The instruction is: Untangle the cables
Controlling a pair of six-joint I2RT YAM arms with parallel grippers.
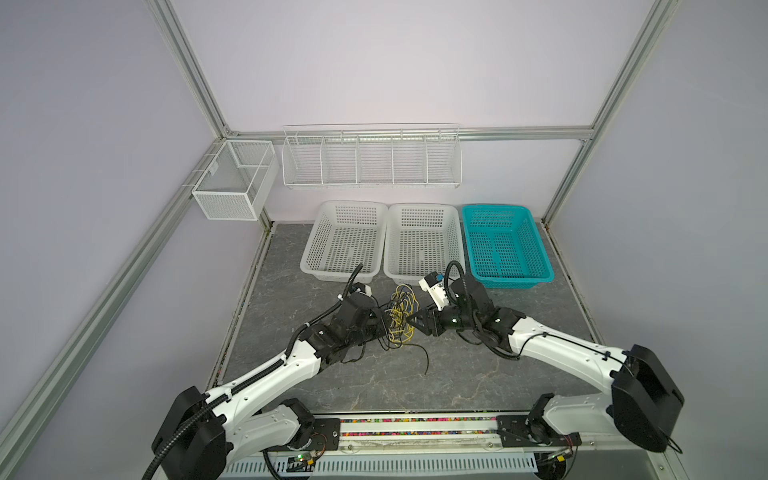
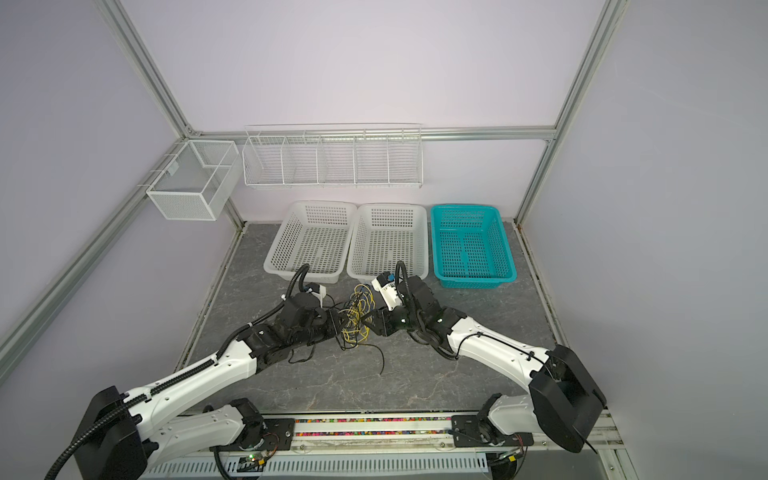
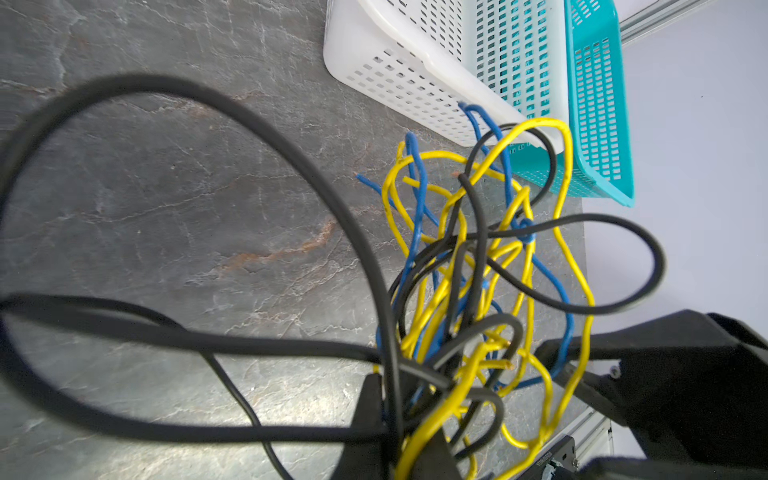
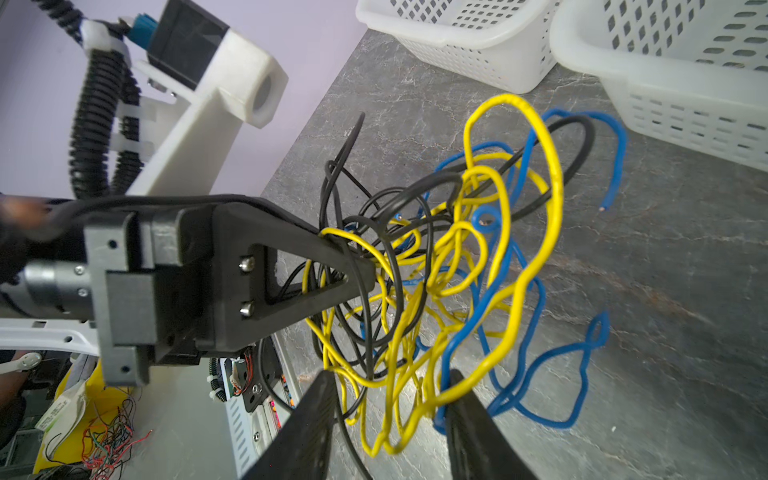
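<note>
Yellow/blue/black cables (image 1: 400, 313): in both top views one tangle over mid counter (image 1: 478, 374), betw both grippers, near front of middle white basket (image 1: 424, 205); black end trails toward counter front.
L gripper (image 1: 379, 323): in a top view, at tangle's left edge.
R gripper (image 1: 415, 321): at tangle's right edge.
L wrist view: L gripper pressed together on black + yellow strands; loops fan out toward teal basket (image 3: 598, 104).
R wrist view: R gripper spread, yellow loops hanging betw its fingers; L gripper clamped on tangle's far side.
</note>
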